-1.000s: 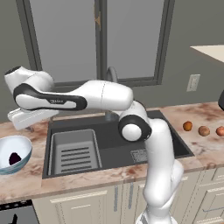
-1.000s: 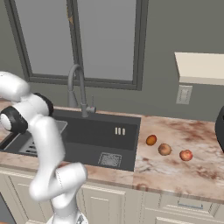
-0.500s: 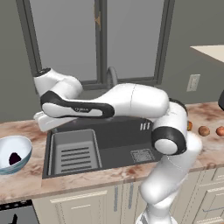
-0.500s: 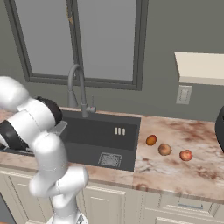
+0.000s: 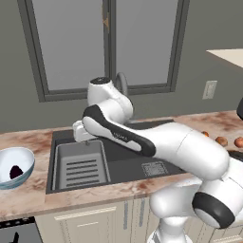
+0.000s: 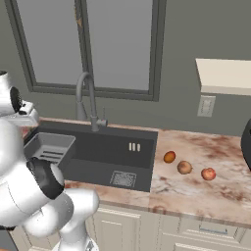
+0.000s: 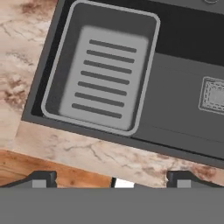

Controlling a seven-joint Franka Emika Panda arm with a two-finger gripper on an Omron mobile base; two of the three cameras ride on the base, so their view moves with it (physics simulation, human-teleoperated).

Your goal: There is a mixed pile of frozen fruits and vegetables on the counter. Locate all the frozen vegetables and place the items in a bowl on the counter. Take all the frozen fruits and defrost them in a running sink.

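My gripper (image 7: 113, 180) stands open and empty above the front left corner of the sink (image 7: 183, 109), over the grey ribbed tray insert (image 7: 103, 78). In the left base view the hand (image 5: 82, 132) hovers over that tray (image 5: 80, 166). The pale bowl (image 5: 27, 160) sits on the counter to the sink's left with the dark purple lump (image 5: 16, 171) in it. Right of the sink lie the orange ball (image 6: 169, 157), the brown oval (image 6: 185, 167) and the reddish ball (image 6: 209, 173).
The arched faucet (image 6: 87, 98) rises behind the sink. A square drain (image 6: 123, 179) sits in the basin floor. My own arm (image 5: 156, 142) crosses the sink. A wall socket (image 6: 206, 105) and a shelf (image 6: 223, 76) are at the right, with a dark object (image 6: 246, 142) at the counter's far right edge.
The arm has swung right, from above the bowl to over the sink's tray. The gripper has stayed open and empty. The purple lump stays in the bowl.
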